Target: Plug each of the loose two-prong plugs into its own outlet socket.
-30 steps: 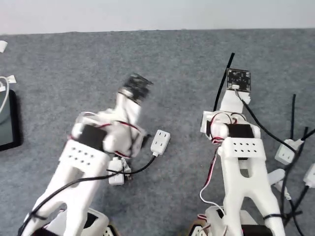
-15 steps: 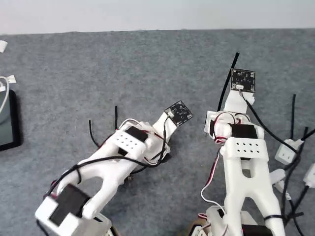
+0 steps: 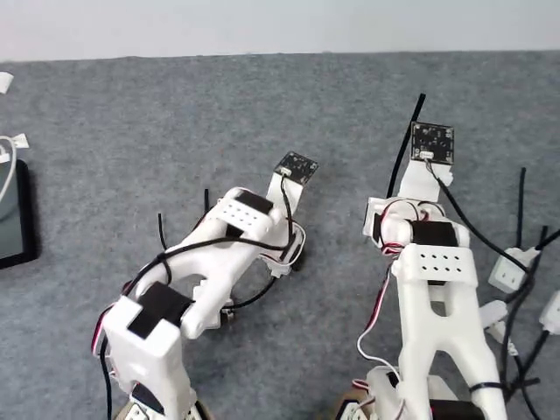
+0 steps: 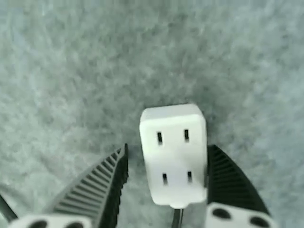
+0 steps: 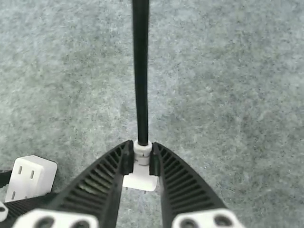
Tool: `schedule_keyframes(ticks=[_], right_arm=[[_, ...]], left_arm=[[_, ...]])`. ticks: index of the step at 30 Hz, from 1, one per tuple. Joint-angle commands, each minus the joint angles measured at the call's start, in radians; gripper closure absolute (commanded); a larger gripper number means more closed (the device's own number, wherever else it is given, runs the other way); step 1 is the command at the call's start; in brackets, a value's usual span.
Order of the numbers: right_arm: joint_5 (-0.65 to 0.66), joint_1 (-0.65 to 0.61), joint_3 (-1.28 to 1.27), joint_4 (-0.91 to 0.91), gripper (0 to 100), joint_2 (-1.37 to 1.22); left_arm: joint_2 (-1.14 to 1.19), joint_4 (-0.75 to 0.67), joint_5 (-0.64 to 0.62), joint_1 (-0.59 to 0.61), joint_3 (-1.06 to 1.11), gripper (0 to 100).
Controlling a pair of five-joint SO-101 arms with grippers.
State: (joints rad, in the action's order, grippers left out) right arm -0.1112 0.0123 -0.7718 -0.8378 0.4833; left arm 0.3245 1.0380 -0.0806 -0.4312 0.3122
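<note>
A white outlet block with two pairs of slots lies face up on the grey carpet, its cord leaving at its near end. My left gripper is open and straddles it: one finger is against the block's side, the other finger stands apart. In the high view the left arm bends over that spot and covers the block. My right gripper is shut on a white two-prong plug whose black cord runs straight away from it. That cord also shows beside the right wrist.
The white outlet block at the left gripper also shows in the right wrist view. Loose white plugs and blocks with black cords lie at the table's right edge. A dark flat device sits at the left edge. Grey carpet covers the table.
The left arm has swung right and folded down over the outlet block, which was in plain sight a second ago. The right arm shifted only slightly.
</note>
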Motion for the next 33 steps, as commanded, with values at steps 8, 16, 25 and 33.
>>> schedule_keyframes(ticks=[8, 16, 25, 33], right_arm=[[0.012, 0.004, 0.029, -0.001, 99.1, 0.035], [0.018, -0.028, 0.029, -0.01, 99.1, 0.035], [0.018, -0.051, 0.028, -0.012, 99.1, 0.035], [0.041, -0.074, 0.028, -0.03, 99.1, 0.035]], left_arm=[[0.002, 0.103, -0.275, 0.003, -0.059, 98], [0.008, 0.109, -0.652, -0.009, -0.073, 99], [0.012, 0.077, -0.617, -0.009, -0.074, 98], [0.002, 0.141, -0.552, -0.011, -0.079, 83]])
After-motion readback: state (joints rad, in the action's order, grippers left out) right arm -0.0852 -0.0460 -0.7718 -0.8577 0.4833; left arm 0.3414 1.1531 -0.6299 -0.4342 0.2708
